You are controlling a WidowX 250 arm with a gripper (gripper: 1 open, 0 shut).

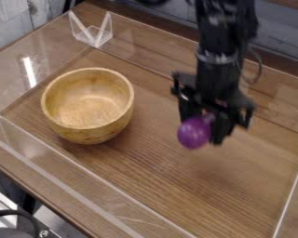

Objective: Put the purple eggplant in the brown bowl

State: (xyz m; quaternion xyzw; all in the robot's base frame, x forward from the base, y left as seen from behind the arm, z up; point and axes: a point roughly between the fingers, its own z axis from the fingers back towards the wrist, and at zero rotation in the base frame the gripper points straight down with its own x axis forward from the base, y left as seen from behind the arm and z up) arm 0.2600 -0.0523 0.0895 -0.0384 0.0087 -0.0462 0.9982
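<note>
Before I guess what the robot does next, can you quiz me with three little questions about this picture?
1. True or false: the robot's hand is holding the eggplant.
2. Fill in: the bowl is the colour ____.
3. Which is the eggplant?
A) in the bowl
B) above the table, outside the bowl
C) under the bowl

Key: 1 true; 2 brown; 3 B

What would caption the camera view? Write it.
Robot gripper holding a purple toy eggplant beside a wooden bowl.
</note>
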